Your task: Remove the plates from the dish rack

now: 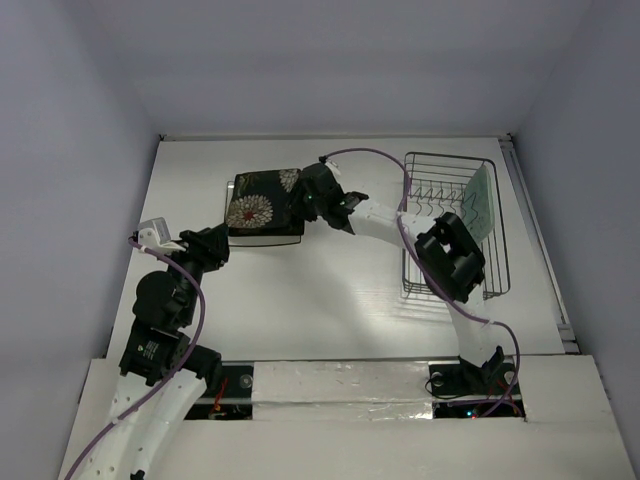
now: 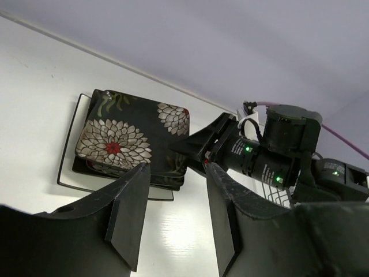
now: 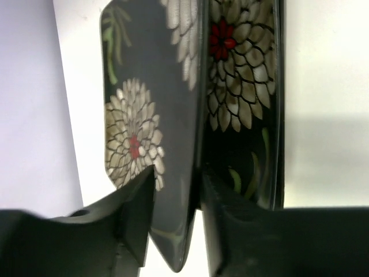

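White tabletop (image 1: 330,290) bears a black square flower-painted plate (image 3: 132,115) whose rim sits between the right tool's (image 3: 176,190) part-open jaws, while the left tool (image 2: 179,172) stands open and empty nearby.

The right pincer (image 1: 303,205) covers the right edge of the flower plate (image 1: 258,205), and a second black flower-painted plate shows its painted face under it (image 1: 265,240). Close up, the upper plate runs off the top of the right wrist view, and whether the fingers (image 3: 135,213) press its rim is not clear. The right arm (image 1: 455,262) hides the near end of the dish rack (image 1: 440,165) and the bottom of the green plate (image 1: 482,195).
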{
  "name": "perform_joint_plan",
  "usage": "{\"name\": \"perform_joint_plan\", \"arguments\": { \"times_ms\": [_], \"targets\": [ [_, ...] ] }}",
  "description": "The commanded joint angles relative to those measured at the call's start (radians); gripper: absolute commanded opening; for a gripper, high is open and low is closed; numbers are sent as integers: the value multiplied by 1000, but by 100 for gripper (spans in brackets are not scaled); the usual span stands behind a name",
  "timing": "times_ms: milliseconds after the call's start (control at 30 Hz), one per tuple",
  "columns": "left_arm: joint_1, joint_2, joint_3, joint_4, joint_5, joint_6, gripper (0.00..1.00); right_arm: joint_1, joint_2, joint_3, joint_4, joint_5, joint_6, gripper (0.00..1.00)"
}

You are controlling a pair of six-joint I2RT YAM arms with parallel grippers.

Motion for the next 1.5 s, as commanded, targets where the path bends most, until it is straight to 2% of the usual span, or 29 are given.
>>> {"name": "perform_joint_plan", "arguments": {
  "times_ms": [0,33,100,133,233,333,500,600,633,667,700,733,800,867,933,967,1000,1067,1100,1133,1233,1367,1467],
  "targets": [
    [-4,-1,-15,49,4,5,40,-15,-11,116,-17,-14,-58,47],
    [-4,-1,-17,49,4,3,40,-15,-10,121,-35,-13,-64,56],
    [-4,-3,-17,50,4,5,40,-24,-7,133,-72,-17,-93,65],
    [-4,-3,-17,50,4,5,40,-24,-3,143,-92,-17,-104,73],
    [-4,-8,-17,50,4,5,40,-24,19,217,-216,-2,-162,85],
    [-4,-11,-17,50,4,5,40,-34,50,306,-363,30,-236,93],
    [-4,-20,-17,50,4,5,40,-34,53,375,-529,125,-346,94],
    [-4,-20,-17,49,4,5,40,-44,-26,319,-556,243,-377,84],
    [-4,-21,-17,49,4,5,40,-72,-58,291,-551,257,-382,72],
    [-4,-21,-17,49,4,5,40,-84,-129,264,-540,291,-398,65],
    [-4,-21,-15,49,4,3,40,-96,-170,196,-530,314,-417,54],
    [-4,-24,-15,49,4,5,40,-112,-216,159,-516,337,-437,23],
    [-4,-26,-15,47,4,6,40,-178,-331,80,-528,405,-493,4],
    [-4,-38,-15,47,4,6,37,-234,-391,46,-583,444,-565,0],
    [-4,-52,-15,46,4,5,25,-323,-450,22,-636,527,-621,0],
    [-4,-64,-15,44,4,5,15,-351,-459,24,-707,556,-677,0],
    [-4,-69,-14,43,4,5,9,-389,-471,28,-742,630,-704,0],
    [-4,-69,-10,29,4,5,1,-420,-481,36,-843,710,-774,19],
    [-4,-67,-9,26,4,5,1,-435,-479,45,-886,733,-774,27],
    [-4,-64,-7,24,4,5,1,-466,-473,58,-932,763,-768,43],
    [-4,-66,-6,21,4,6,6,-543,-468,61,-1022,764,-768,63],
    [-4,-89,-9,30,4,9,25,-604,-442,33,-1063,680,-774,70],
    [-4,-89,-9,33,4,9,29,-604,-410,-13,-1049,691,-788,70]
  ]
}}
